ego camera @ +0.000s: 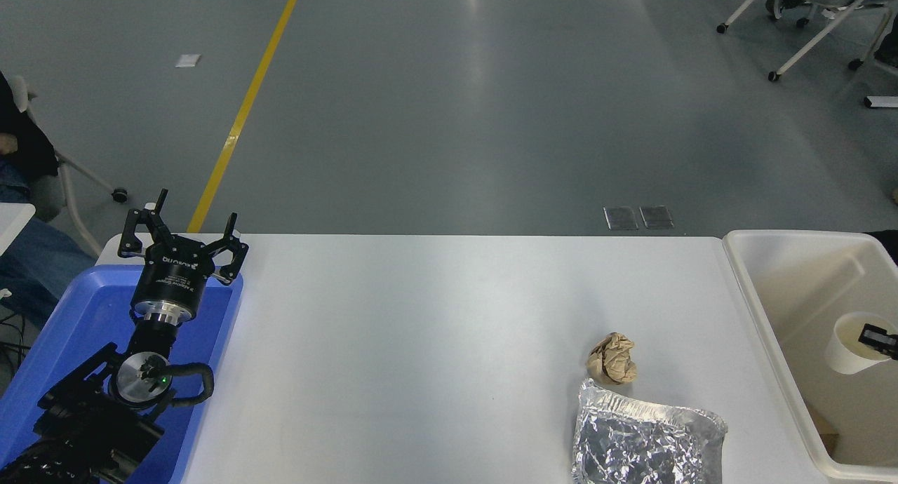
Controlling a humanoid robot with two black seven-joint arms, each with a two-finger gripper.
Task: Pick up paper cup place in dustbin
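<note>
Left arm parked at lower left, forearm angled up and away from camera, cable looped beside the silver wrist joint. Left gripper (184,226) above the wrist, fingers spread wide, nothing between them, tips pointing away from camera. Right arm almost entirely out of frame at the right edge; only a small black piece of right gripper (880,339) visible, finger state unreadable.
</note>
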